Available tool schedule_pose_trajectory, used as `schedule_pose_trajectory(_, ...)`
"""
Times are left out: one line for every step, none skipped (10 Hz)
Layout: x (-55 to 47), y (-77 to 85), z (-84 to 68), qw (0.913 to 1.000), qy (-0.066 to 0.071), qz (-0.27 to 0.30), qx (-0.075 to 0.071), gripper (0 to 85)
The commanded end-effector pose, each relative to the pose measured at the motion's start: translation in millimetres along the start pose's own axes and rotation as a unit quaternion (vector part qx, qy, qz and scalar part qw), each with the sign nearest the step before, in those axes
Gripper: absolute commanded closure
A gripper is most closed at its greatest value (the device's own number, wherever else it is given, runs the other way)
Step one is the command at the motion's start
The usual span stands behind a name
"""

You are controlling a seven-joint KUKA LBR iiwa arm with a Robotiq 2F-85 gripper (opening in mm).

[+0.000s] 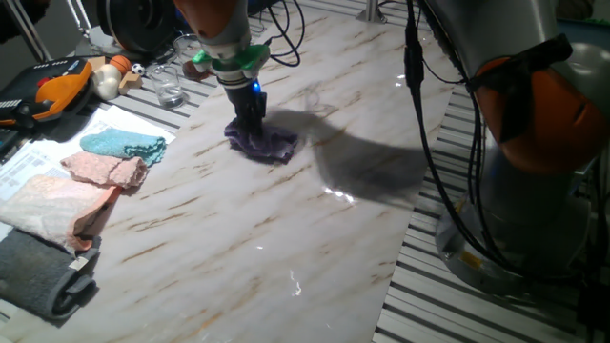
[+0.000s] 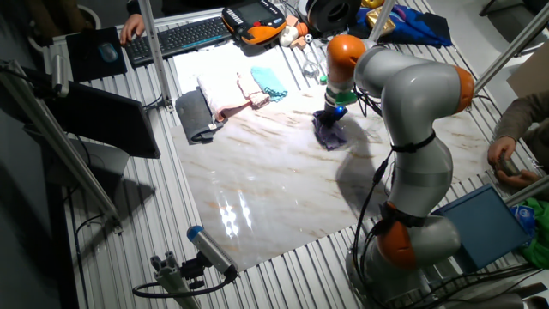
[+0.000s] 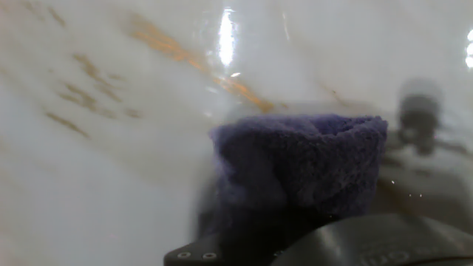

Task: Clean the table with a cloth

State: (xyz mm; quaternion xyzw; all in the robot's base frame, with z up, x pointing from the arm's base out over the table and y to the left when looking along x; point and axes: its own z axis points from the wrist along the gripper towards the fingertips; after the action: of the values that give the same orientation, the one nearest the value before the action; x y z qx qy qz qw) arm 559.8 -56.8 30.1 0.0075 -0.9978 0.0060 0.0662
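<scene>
Hand view is giving us the closest look: our two-finger gripper (image 1: pixel 252 122) is pinching the small purple fuzzy terry cloth (image 3: pixel 303 166), which is bunching up between the fingers and pressing against the large glossy white marble-look table (image 3: pixel 96 185). We are holding it low and pushed down, probably so the nap drags across the veined surface as a wipe; the picture is blurry here, so we are judging the contact rather than seeing it cleanly. From one fixed view, the cloth (image 1: pixel 262 142) is sitting under the gripper toward the far middle of the table (image 1: pixel 286 238). Further left, a teal terry cloth (image 1: pixel 124 144), a pale pink folded cloth (image 1: pixel 105 170) and a dark grey folded towel (image 1: pixel 43 272) are lying along the edge, well apart from us. Beyond them a clear glass (image 1: pixel 170 90) is standing near the rim.
</scene>
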Motion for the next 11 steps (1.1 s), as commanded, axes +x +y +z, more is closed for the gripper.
schedule_pose_trajectory(-0.1,-0.3,0.1,0.9999,0.000,0.011,-0.006,85.0)
schedule_pose_trajectory(-0.1,-0.3,0.1,0.9999,-0.004,0.015,0.001,85.0)
schedule_pose_trajectory(-0.1,-0.3,0.1,0.9999,-0.004,0.004,0.016,85.0)
schedule_pose_trajectory(1.2,-5.0,-0.9,0.9998,-0.003,-0.001,0.020,85.0)
schedule_pose_trajectory(3.7,-18.6,-3.6,0.9996,-0.003,-0.009,0.026,85.0)
schedule_pose_trajectory(5.5,-33.3,-6.9,0.9994,0.000,-0.015,0.032,85.0)
schedule_pose_trajectory(8.1,-48.9,-9.3,0.9993,-0.002,-0.016,0.033,85.0)
schedule_pose_trajectory(8.7,-61.6,-12.1,0.9988,-0.002,-0.024,0.042,85.0)
schedule_pose_trajectory(10.6,-74.9,-12.2,0.9984,-0.003,-0.032,0.046,85.0)
schedule_pose_trajectory(12.7,-87.3,-9.6,0.9980,-0.009,-0.040,0.048,85.0)
schedule_pose_trajectory(13.5,-97.1,-7.1,0.9974,-0.012,-0.048,0.052,85.0)
